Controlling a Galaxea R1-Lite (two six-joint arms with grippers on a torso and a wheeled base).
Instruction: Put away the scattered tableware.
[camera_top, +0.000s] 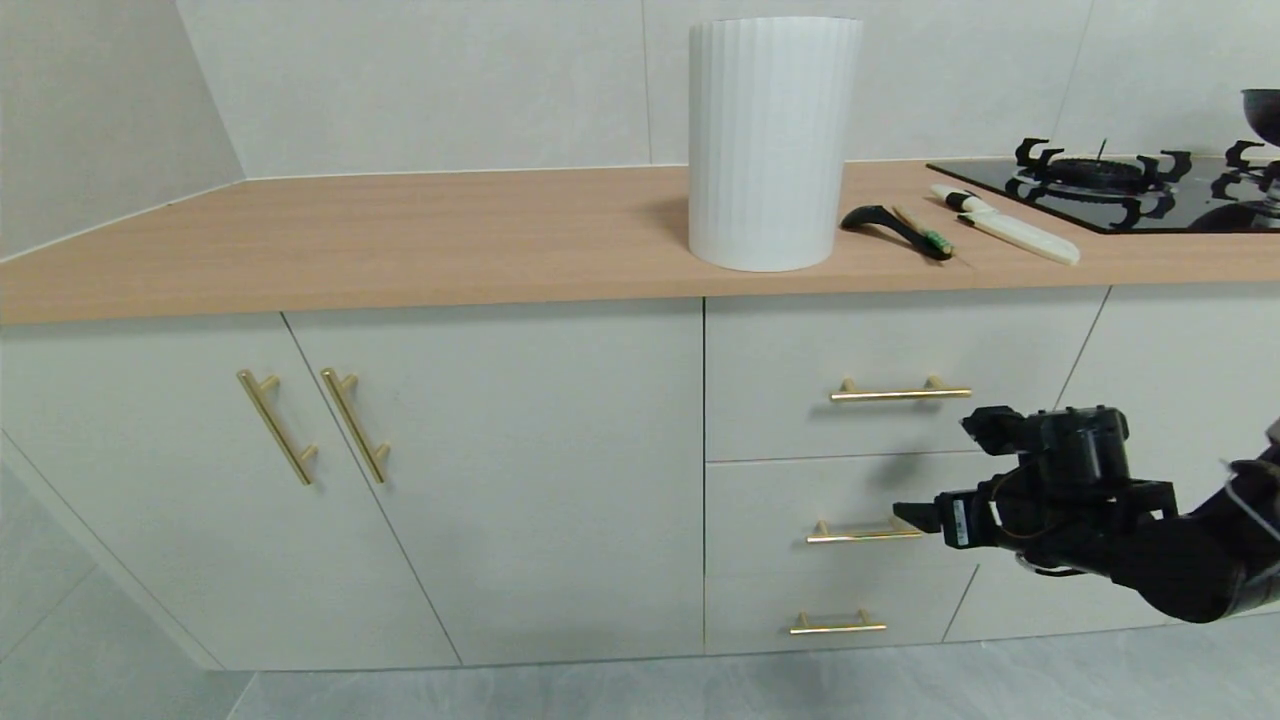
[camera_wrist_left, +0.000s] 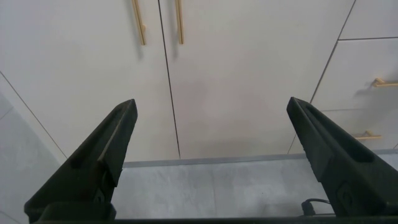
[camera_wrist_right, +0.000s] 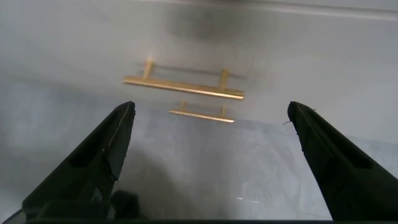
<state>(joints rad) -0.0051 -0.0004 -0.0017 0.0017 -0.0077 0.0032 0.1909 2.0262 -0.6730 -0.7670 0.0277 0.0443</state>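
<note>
Tableware lies on the countertop (camera_top: 400, 235): black spoon (camera_top: 890, 224), green-tipped utensil (camera_top: 925, 235) and white knife (camera_top: 1005, 224), between the ribbed white container (camera_top: 770, 140) and the hob (camera_top: 1110, 190). None is grasped. Right gripper (camera_top: 932, 468) is spread wide and empty, just beside the middle drawer handle (camera_top: 860, 533). Likely step: opening that drawer. It should centre the bar between its posts, close squarely, then pull straight out. Left gripper (camera_wrist_left: 211, 104) is wide open and empty, low before the cupboard doors (camera_wrist_left: 168, 74).

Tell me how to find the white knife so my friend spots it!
Look along the wooden countertop to the tall white ribbed bin. Past it, beside the black stove, lie three utensils. The knife is the one nearest the stove, long and white, unlike the black scoop and the thin green-tipped stick.
</note>
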